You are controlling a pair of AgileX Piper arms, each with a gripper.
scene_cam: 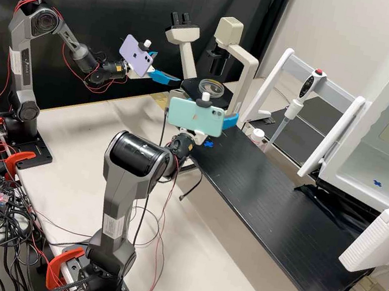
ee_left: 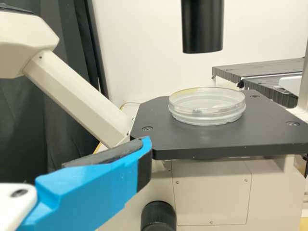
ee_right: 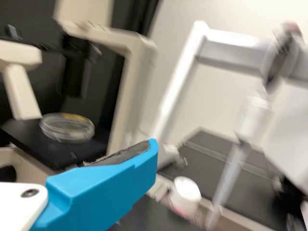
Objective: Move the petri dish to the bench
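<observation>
Currently, in the high view, the petri dish (scene_cam: 210, 88) sits on the black stage (scene_cam: 194, 89) of the microscope (scene_cam: 251, 67), below its dark lens column (scene_cam: 217, 64). The left gripper (scene_cam: 168, 67), on the arm with the purple phone (scene_cam: 136, 55), is near the stage, its blue fingers spread and nothing between them. The right gripper (scene_cam: 230, 121), on the nearer arm, is partly behind the green phone (scene_cam: 196, 116), over the end of the black bench (scene_cam: 266, 193) by the microscope. A pipette (scene_cam: 297, 106) hangs on a white and grey frame (scene_cam: 341, 93), with a white-capped bottle (scene_cam: 257, 136) close to its tip. In the left wrist view, the dish rests flat on the stage, clear of the one blue finger (ee_left: 91, 192) that shows, whose dark pad is bare. In the right wrist view, blurred, the pad of a finger (ee_right: 106, 178) is likewise bare, so that gripper is parted and empty, apart from the dish.
</observation>
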